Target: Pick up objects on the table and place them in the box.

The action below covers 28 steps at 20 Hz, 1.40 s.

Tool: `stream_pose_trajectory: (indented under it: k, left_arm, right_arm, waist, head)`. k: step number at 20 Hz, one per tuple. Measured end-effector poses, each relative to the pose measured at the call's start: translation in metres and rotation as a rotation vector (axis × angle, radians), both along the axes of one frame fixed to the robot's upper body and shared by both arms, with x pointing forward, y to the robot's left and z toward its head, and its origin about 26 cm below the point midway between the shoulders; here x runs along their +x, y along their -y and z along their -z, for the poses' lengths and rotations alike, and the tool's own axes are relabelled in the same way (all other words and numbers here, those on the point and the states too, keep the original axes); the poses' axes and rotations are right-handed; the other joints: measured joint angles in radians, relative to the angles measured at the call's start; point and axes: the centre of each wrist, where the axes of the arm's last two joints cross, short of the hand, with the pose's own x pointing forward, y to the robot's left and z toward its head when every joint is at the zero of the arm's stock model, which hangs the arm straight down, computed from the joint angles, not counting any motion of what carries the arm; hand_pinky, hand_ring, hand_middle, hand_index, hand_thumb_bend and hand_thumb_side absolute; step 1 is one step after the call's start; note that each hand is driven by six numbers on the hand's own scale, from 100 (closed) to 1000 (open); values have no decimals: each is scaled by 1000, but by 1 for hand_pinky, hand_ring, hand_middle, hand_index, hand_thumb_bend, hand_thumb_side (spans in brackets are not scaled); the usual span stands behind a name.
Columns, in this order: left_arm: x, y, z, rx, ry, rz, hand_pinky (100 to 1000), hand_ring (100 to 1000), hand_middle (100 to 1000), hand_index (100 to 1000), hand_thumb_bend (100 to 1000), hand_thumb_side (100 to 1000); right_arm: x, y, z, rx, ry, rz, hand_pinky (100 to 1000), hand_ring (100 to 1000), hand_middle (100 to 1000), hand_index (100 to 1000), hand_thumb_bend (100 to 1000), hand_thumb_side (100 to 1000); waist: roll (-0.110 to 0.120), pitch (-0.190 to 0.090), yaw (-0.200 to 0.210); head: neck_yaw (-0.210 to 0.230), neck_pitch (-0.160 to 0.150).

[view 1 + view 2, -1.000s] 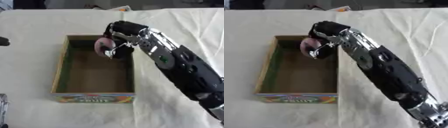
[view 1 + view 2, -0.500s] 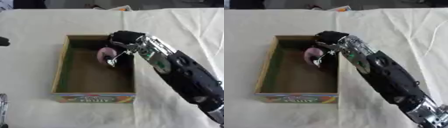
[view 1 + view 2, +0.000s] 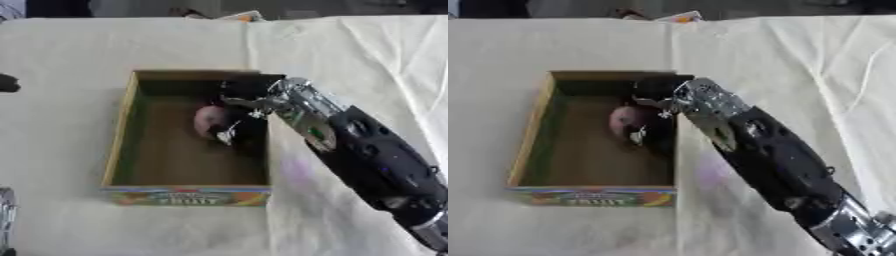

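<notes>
The right hand (image 3: 243,102) reaches into the box (image 3: 122,142) from its right wall, fingers curled around a pinkish-purple rounded object (image 3: 210,120). The object sits low inside the box, near the far right corner. The box stands mid-counter (image 3: 61,55).

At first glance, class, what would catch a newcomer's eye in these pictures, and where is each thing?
The big black and silver right arm stands out, slanting from the lower right corner to the open cardboard box in the middle of the cloth-covered table. Its right hand reaches inside the box by the right wall, curled round a pinkish rounded object low over the box floor.
</notes>
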Motion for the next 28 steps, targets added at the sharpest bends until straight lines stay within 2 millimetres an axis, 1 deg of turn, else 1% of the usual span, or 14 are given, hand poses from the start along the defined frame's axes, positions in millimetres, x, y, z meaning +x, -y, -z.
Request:
stream_pose_trajectory:
  k: [4, 7, 11, 12, 14, 15, 16, 17, 19, 20, 21, 22, 28]
  left_arm:
    - [0, 0, 0, 0, -1, 0, 526, 510, 551, 654, 100, 801]
    - [0, 0, 0, 0, -1, 0, 525, 510, 551, 654, 100, 799]
    - [0, 0, 0, 0, -1, 0, 525, 511, 551, 654, 100, 800]
    - [0, 0, 0, 0, -1, 0, 524, 511, 551, 654, 100, 800]
    - [0, 0, 1, 0, -2, 0, 524, 511, 551, 654, 100, 800]
    - [0, 0, 1, 0, -2, 0, 523, 511, 551, 654, 100, 800]
    - [0, 0, 1, 0, -2, 0, 523, 511, 551, 654, 100, 800]
    - [0, 0, 1, 0, -2, 0, 523, 512, 551, 654, 100, 800]
    - [0, 0, 1, 0, -2, 0, 523, 512, 551, 654, 100, 798]
    - [0, 0, 1, 0, -2, 0, 523, 512, 550, 654, 100, 799]
    - [0, 0, 1, 0, -2, 0, 523, 512, 550, 654, 100, 799]
    - [0, 0, 1, 0, -2, 0, 522, 511, 550, 654, 100, 798]
    - [0, 0, 1, 0, -2, 1, 521, 512, 550, 654, 100, 800]
  right_arm:
    - [-3, -1, -5, 13, 12, 8, 679, 832, 645, 870, 100, 585]
    - [-5, -2, -9, 15, 11, 16, 684, 839, 666, 903, 100, 561]
    - [-10, -4, -22, 33, 19, 17, 684, 841, 674, 907, 100, 565]
    - [-12, -5, -25, 38, 24, 16, 684, 843, 678, 909, 112, 561]
    - [-15, -5, -32, 47, 32, 14, 685, 845, 685, 918, 210, 550]
    - [-16, -5, -34, 50, 35, 15, 688, 848, 693, 928, 313, 541]
    - [-17, -4, -36, 54, 36, 15, 690, 850, 698, 934, 354, 537]
    - [-18, -5, -38, 56, 37, 12, 695, 855, 709, 941, 474, 514]
    - [-20, -6, -40, 54, 33, 6, 704, 862, 729, 953, 668, 468]
    - [-20, -6, -41, 48, 29, 5, 711, 867, 741, 961, 782, 457]
    - [-20, -5, -41, 38, 23, 5, 711, 867, 743, 964, 819, 467]
    - [-20, -5, -41, 27, 17, 4, 710, 866, 743, 962, 835, 478]
    - [-22, -5, -43, 13, 7, -11, 703, 857, 734, 953, 805, 503]
  waist:
    - [0, 0, -2]
    - [1, 0, -5]
    - [6, 0, -8]
    - [7, 0, -9]
    - [7, -1, -12]
    - [7, -1, -13]
    - [7, -1, -14]
    - [7, -2, -14]
    - [7, -4, -14]
    - [7, -4, -14]
    - [7, -4, -14]
    - [7, -4, -14]
    - [6, -4, -13]
  head:
    - [0, 0]
    - [0, 0]
    - [0, -1]
    - [0, -1]
    - [0, -1]
    - [0, -1]
    - [0, -1]
    - [0, -1]
    - [0, -1]
    - [-1, -1]
    - [-1, -1]
    - [-1, -1]
    - [-2, -1]
